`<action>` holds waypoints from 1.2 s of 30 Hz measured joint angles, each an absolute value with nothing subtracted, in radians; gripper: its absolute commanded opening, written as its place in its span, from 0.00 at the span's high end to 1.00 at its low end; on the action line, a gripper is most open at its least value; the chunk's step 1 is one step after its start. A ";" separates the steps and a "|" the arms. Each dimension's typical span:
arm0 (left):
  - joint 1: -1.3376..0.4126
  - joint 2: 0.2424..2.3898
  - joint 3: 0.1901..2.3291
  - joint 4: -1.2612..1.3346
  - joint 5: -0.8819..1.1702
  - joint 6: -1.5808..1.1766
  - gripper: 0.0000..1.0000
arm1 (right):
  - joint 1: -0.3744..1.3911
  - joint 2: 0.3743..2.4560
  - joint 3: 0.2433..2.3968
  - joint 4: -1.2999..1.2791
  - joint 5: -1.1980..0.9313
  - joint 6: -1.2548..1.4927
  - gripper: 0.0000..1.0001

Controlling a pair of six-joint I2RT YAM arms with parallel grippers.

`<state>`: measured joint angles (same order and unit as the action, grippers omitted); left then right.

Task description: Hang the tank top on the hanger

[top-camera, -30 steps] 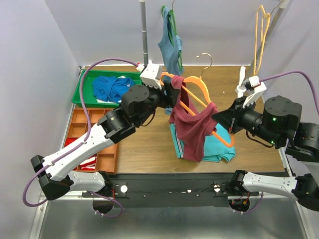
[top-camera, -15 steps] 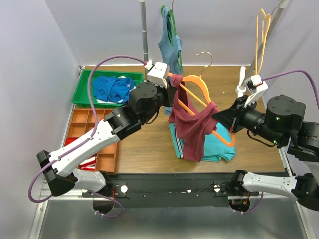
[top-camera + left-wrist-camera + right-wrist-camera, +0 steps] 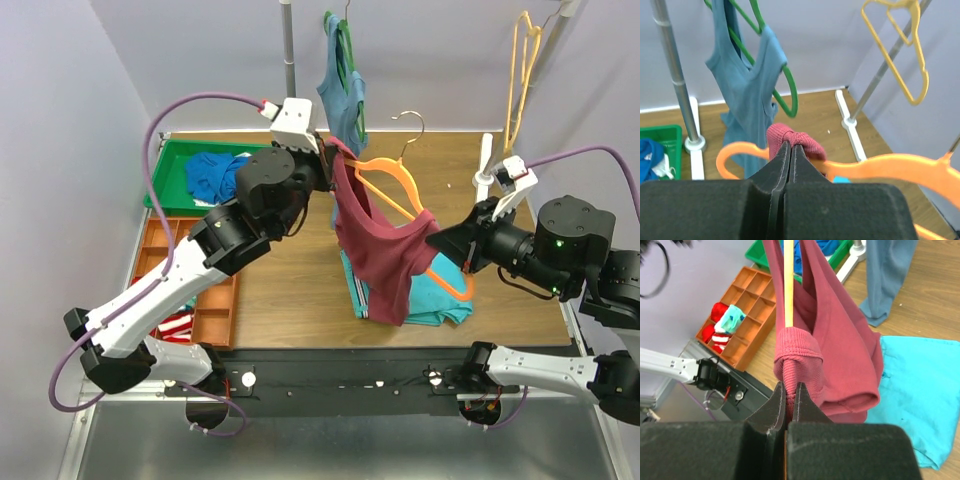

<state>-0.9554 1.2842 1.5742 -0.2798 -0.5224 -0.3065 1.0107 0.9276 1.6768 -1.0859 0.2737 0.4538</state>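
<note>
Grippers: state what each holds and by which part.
Left gripper pinches the tank top by a bunched strap beside the hanger. Right gripper pinches its ribbed edge, bunched around the hanger's other end; whether the hanger is clamped too is unclear.

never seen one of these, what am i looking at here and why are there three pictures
These are two robot arms bolted to a wooden table, each ending in a two-finger gripper. The wide picture comes from a camera above and behind them. The other two come from a small camera on each wrist, so the black fingers fill the bottom. The left gripper is shut on a strap of a maroon tank top. The right gripper is shut on another bunched part of it, beside an orange hanger. On the table lie a turquoise garment, a green tray of blue clothes and an orange divided tray. Behind hang a grey-blue top and a yellow hanger.
</note>
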 measured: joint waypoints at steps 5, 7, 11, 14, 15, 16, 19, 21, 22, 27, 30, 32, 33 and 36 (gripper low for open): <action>-0.955 1.301 1.686 -0.319 -0.539 -0.298 0.98 | 1.011 0.928 1.679 -1.086 0.250 0.456 0.99; -0.954 1.324 1.734 -0.342 -0.542 -0.297 0.83 | 1.011 0.929 1.687 -1.088 0.242 0.456 0.99; -0.950 1.352 1.748 -0.368 -0.533 -0.295 0.62 | 1.011 0.943 1.728 -1.096 0.241 0.456 0.99; -0.950 1.369 1.750 -0.401 -0.530 -0.291 0.35 | 1.011 0.949 1.753 -1.095 0.237 0.455 0.99; -0.949 1.374 1.753 -0.408 -0.530 -0.292 0.24 | 1.011 0.950 1.759 -1.096 0.235 0.455 0.99; -0.948 1.381 1.760 -0.417 -0.530 -0.288 0.20 | 1.011 0.953 1.768 -1.098 0.233 0.455 0.99; -0.948 1.382 1.760 -0.421 -0.526 -0.283 0.11 | 1.011 0.967 1.797 -1.105 0.233 0.453 0.99; -0.948 1.365 1.749 -0.409 -0.523 -0.279 0.10 | 1.011 0.974 1.810 -1.106 0.234 0.453 0.99; -0.948 1.350 1.736 -0.406 -0.522 -0.279 0.09 | 1.011 0.978 1.819 -1.107 0.235 0.453 0.99; -0.948 1.217 1.629 -0.340 -0.523 -0.282 0.09 | 1.011 1.002 1.897 -1.151 0.281 0.453 0.99; -0.946 1.145 1.593 -0.307 -0.523 -0.291 0.10 | 1.011 1.032 2.009 -1.208 0.368 0.453 0.99; -0.946 1.096 1.566 -0.287 -0.523 -0.303 0.11 | 1.011 1.041 2.046 -1.220 0.420 0.453 0.99; -0.946 1.076 1.554 -0.278 -0.522 -0.308 0.12 | 1.011 1.041 2.059 -1.226 0.455 0.453 0.99; -0.944 1.039 1.518 -0.259 -0.518 -0.326 0.12 | 1.011 1.029 2.072 -1.250 0.550 0.455 0.99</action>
<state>-0.9443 1.0393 1.5181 -0.2588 -0.5179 -0.3260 1.0111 1.0286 2.0716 -1.2503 0.5499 0.4553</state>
